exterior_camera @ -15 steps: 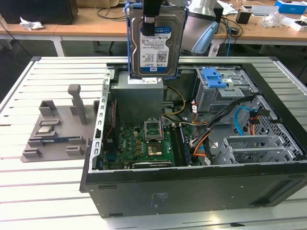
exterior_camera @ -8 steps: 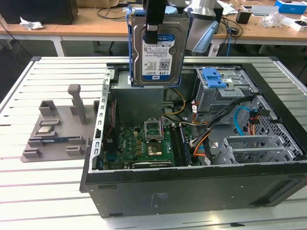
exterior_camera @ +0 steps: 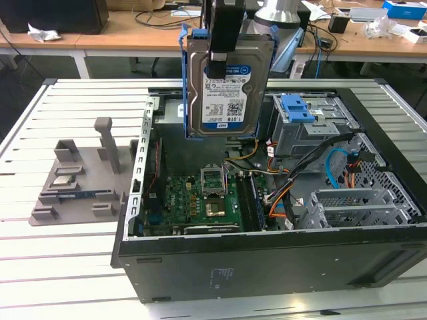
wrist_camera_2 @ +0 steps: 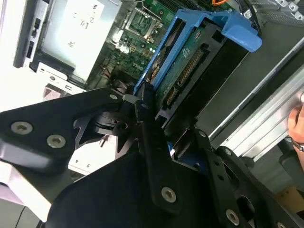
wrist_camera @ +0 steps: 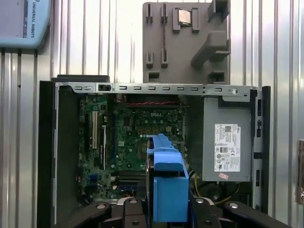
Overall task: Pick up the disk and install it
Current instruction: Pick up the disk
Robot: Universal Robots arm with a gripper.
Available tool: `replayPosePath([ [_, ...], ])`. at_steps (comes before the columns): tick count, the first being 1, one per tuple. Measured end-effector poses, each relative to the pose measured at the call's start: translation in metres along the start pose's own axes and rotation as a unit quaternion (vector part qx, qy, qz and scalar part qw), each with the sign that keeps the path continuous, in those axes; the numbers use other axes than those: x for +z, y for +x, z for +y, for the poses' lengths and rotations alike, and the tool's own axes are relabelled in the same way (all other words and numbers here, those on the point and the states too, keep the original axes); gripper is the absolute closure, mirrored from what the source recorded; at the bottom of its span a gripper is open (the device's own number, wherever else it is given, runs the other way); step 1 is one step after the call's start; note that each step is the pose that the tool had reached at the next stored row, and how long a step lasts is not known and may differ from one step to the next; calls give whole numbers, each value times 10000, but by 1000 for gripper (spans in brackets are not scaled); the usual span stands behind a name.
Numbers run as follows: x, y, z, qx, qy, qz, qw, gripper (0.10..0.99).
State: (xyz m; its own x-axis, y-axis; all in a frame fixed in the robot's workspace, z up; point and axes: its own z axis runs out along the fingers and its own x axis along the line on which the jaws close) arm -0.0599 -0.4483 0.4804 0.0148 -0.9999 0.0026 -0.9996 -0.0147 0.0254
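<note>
Hanging upright from the fingers [exterior_camera: 218,61], the disk [exterior_camera: 227,93] is in the air over the open computer case [exterior_camera: 267,267], with the motherboard [exterior_camera: 200,200] well below the fingers. Off to the exterior view's left of the fingers, well apart on the desk [exterior_camera: 60,267], lies a grey fixture [exterior_camera: 73,193] carrying a small square chip [exterior_camera: 63,180] — nothing touches either.

The fingers are closed on the disk near its upper end. One crosses the labelled face, and in the second wrist view the other bears on the green circuit-board side. Lower down, to the exterior view's right of the fingers, a drive cage [exterior_camera: 320,133] sits inside the case with a bare blue clip [exterior_camera: 297,107] on it.

I judge the disk dense and rigid. Its smooth metal could slide in a light pinch, so a firm clamp across the two broad faces suits it. The blue bracket [exterior_camera: 185,80] looks like springy plastic — a poor place to take hold. The board and connectors are the fragile parts, and the disk will not take knocks well.
</note>
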Motion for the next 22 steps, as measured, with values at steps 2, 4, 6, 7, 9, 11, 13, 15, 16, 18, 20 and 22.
replayPosePath([
  [2, 8, 69, -8, 0, 0, 0, 10000, 722],
  [4, 14, 131, -16, 0, 0, 0, 10000, 722],
  [6, 24, 214, -25, 0, 0, 0, 10000, 722],
  [7, 29, 263, -31, 0, 0, -1, 10000, 722],
  [9, 36, 332, -38, 0, 0, 0, 10000, 722],
  [11, 44, 395, -43, 1, 0, 0, 10000, 722],
  [13, 51, 457, -49, 1, 0, 0, 10000, 722],
  [15, 64, 573, -61, 0, 0, -1, 10000, 722],
  [16, 68, 618, -66, 0, 0, 0, 10000, 722],
  [18, 76, 691, -73, 0, 0, 0, 10000, 722],
  [20, 88, 806, -85, 0, 0, 0, 10000, 722],
  [22, 94, 869, -92, 0, 0, 0, 10000, 722],
])
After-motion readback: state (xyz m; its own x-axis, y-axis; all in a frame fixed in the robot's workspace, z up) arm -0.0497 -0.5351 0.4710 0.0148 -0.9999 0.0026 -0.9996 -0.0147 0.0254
